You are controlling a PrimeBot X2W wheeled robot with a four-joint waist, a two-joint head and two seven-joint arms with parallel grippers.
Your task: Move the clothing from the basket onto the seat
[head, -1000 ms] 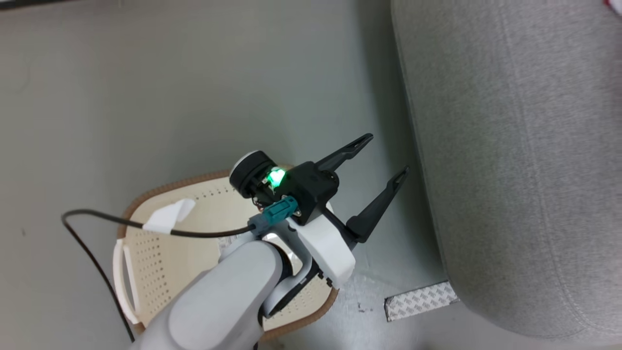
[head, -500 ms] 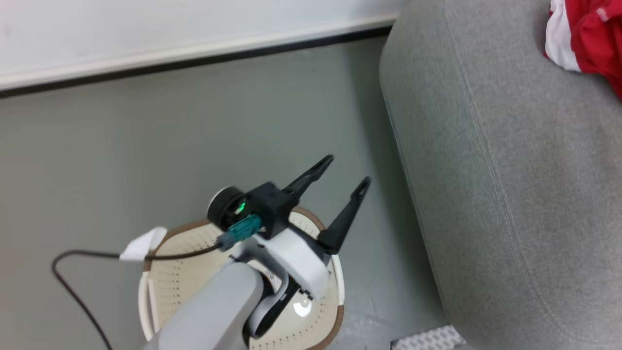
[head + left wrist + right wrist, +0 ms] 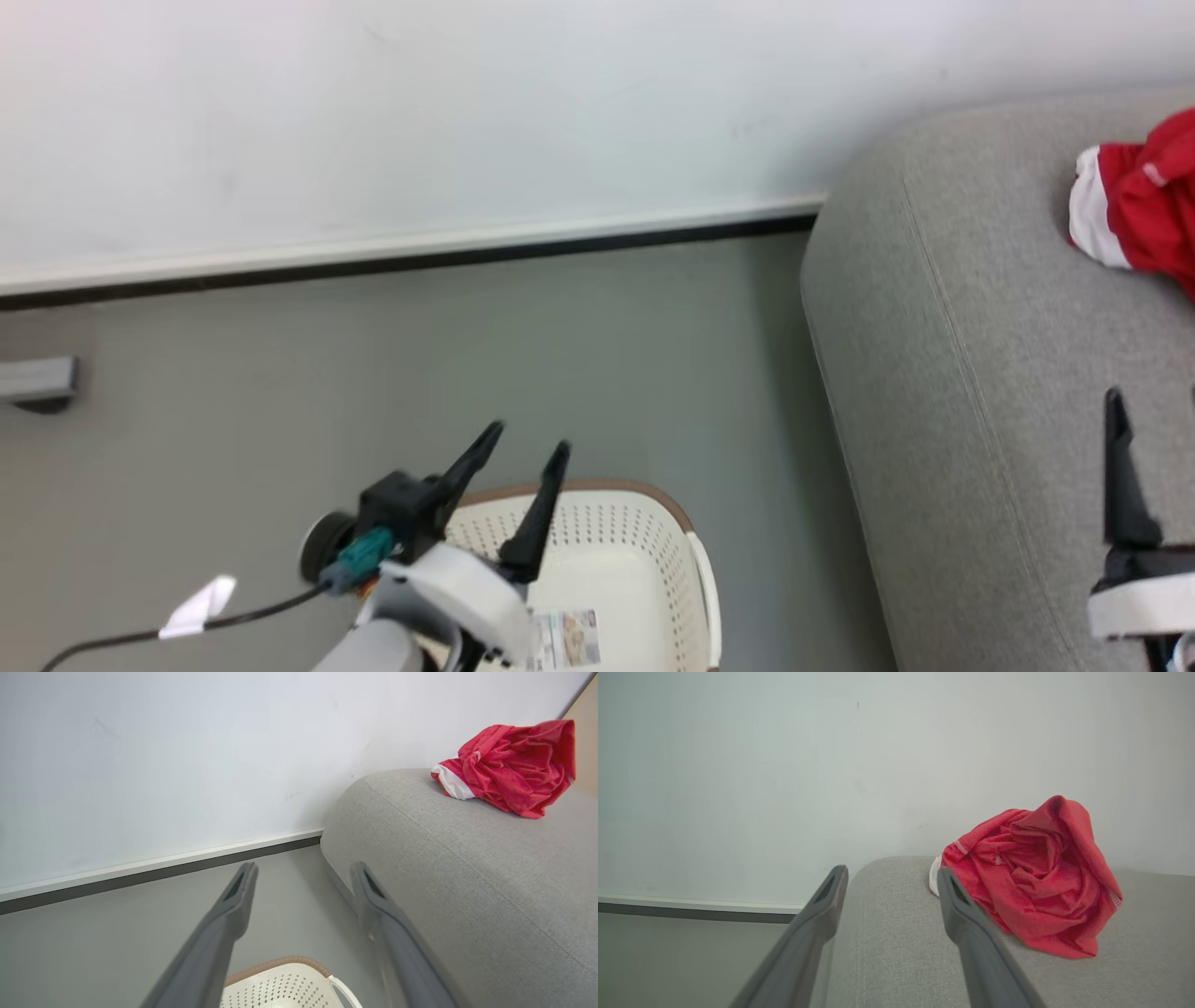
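A bundle of red clothing (image 3: 1134,215) with a white band lies on the grey seat (image 3: 980,373). It is also visible in the left wrist view (image 3: 509,765) and the right wrist view (image 3: 1036,877). The cream basket (image 3: 611,509) stands on the floor left of the seat, with a paper label showing on its bottom. My left gripper (image 3: 527,439) hangs open and holds nothing above the basket's far rim, its fingers pointing toward the wall (image 3: 304,870). My right gripper (image 3: 1153,401) is open over the seat, short of the clothing (image 3: 892,872).
A white wall with a dark baseboard (image 3: 420,257) runs behind the grey floor (image 3: 373,373). A grey fixture (image 3: 37,378) sits at the far left. A black cable with a white tag (image 3: 196,607) trails from my left wrist.
The head camera has tilted up, bringing the wall, the clothing and my right gripper into the picture. My open left gripper has swung from pointing toward the seat to pointing at the wall.
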